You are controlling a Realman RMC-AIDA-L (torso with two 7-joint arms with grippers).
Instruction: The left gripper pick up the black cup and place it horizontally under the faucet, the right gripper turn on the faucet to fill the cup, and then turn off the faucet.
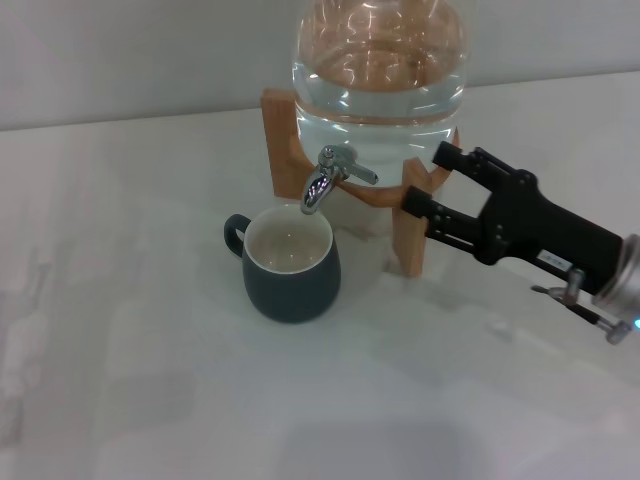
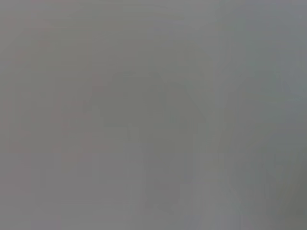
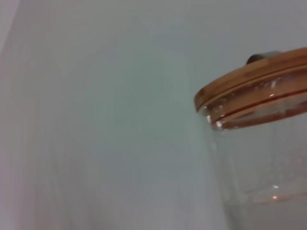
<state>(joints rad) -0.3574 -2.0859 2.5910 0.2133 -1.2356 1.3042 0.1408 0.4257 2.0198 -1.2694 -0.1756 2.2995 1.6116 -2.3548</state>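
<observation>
In the head view the black cup [image 1: 290, 263] stands upright on the white table, its cream inside under the spout of the chrome faucet [image 1: 330, 177]. The faucet is fitted to a clear glass water jar [image 1: 378, 70] on a wooden stand [image 1: 411, 236]. My right gripper [image 1: 428, 180] reaches in from the right, open, its two black fingertips a short way right of the faucet's lever and apart from it. The left gripper is out of view; the left wrist view shows only a blank grey field. The right wrist view shows the jar's wooden lid [image 3: 252, 79].
The white table [image 1: 150, 380] spreads wide to the left and in front of the cup. A pale wall rises behind the jar.
</observation>
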